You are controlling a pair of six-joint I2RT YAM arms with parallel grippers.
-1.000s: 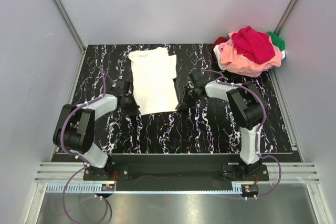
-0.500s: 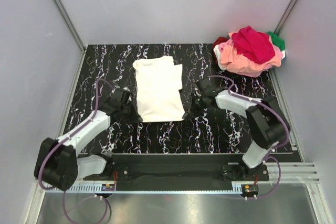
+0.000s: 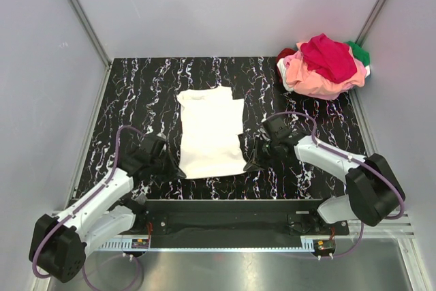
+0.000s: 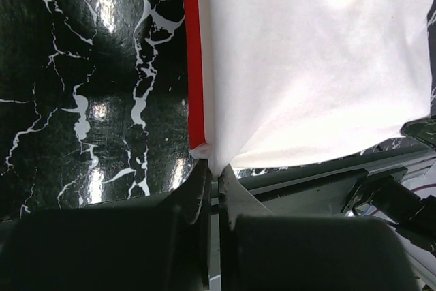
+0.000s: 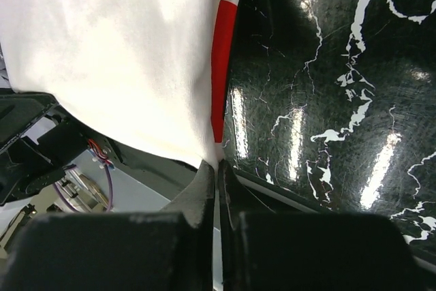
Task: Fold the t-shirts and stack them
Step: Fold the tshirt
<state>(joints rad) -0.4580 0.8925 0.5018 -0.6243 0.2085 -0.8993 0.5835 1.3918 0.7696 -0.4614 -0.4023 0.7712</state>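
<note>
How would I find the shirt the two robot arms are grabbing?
Look at the black marbled table. Near its middle lies the white t-shirt, flat, with the left pincer and right pincer pinching its near corners. The other shirts are a colourful crumpled pile in the far right corner.

Black table [image 3: 136, 86] with white marble veins spread before me, white t-shirt [image 3: 208, 127] lying flat at its middle, long sides running away from me, red showing along both side edges, heap of t-shirts [image 3: 325, 66], pink, magenta, dark red and green, at my far right corner
</note>
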